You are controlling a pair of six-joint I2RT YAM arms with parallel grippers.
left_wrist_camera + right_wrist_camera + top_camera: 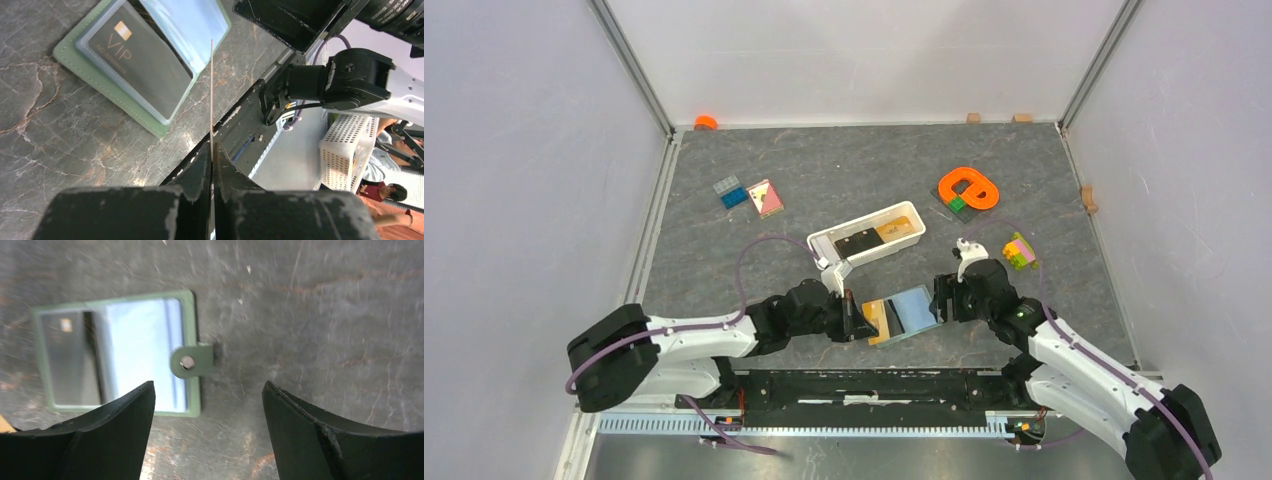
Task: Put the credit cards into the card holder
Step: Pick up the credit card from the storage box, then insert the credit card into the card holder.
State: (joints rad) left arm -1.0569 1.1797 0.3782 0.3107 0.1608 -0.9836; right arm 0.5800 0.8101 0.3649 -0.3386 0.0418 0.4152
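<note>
The card holder [911, 312] lies open on the table, sage green with a pale blue inside. A black VIP card [135, 60] sits in its left pocket. My left gripper [212, 145] is shut on a thin credit card [212, 90], seen edge-on, held just over the holder's near-left edge. My right gripper [207, 390] stands open beside the holder's right edge, near the snap tab [192, 360], with nothing between its fingers. Two more credit cards, one black [856, 243] and one tan [896, 230], lie in the white tray [824, 243].
An orange ring piece [969, 188] with a green brick and a small brick stack [1020, 250] sit at the right. Blue-grey blocks [730, 190] and a pink-yellow card [766, 198] lie at the left back. An orange cap [706, 122] rests by the back wall.
</note>
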